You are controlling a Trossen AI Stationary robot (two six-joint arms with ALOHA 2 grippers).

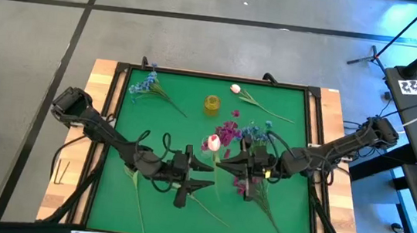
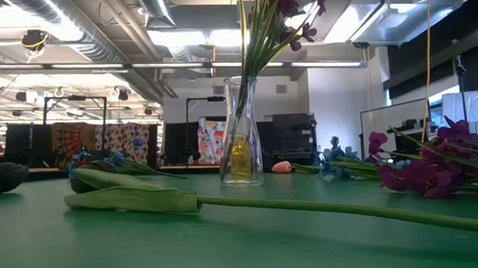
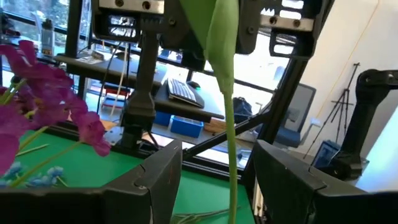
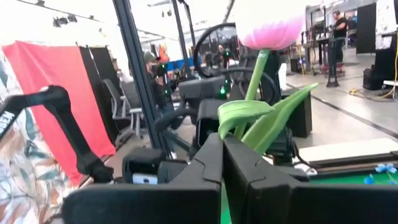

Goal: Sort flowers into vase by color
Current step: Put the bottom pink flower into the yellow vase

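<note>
A green mat [image 1: 286, 117] covers the table, ringed by a wooden edge, with grey floor around it and an open workshop beyond in the low view. Near the mat's middle stands a clear vase [image 2: 240, 132], which already holds magenta stems [image 2: 276, 19] in the low view. The right gripper [image 1: 228, 164] hovers at mid-mat with its fingers [image 4: 205, 168] pressed together on the green stem of a pink tulip [image 1: 213, 142], whose bud shows above them in the right wrist view. The left gripper [image 1: 202, 175] faces it just beside, fingers [image 3: 158, 177] spread with a green stem running between them (whether they touch it cannot be told). A blue flower [image 1: 143, 86] lies at the far left corner, a second tulip [image 1: 236, 89] near the far edge right of the vase. Magenta flowers [image 1: 228, 131] and a blue cluster [image 1: 256, 131] lie to the right of the vase. A dark bud [image 2: 2, 177] rests on the mat, at the left of the low view.
</note>
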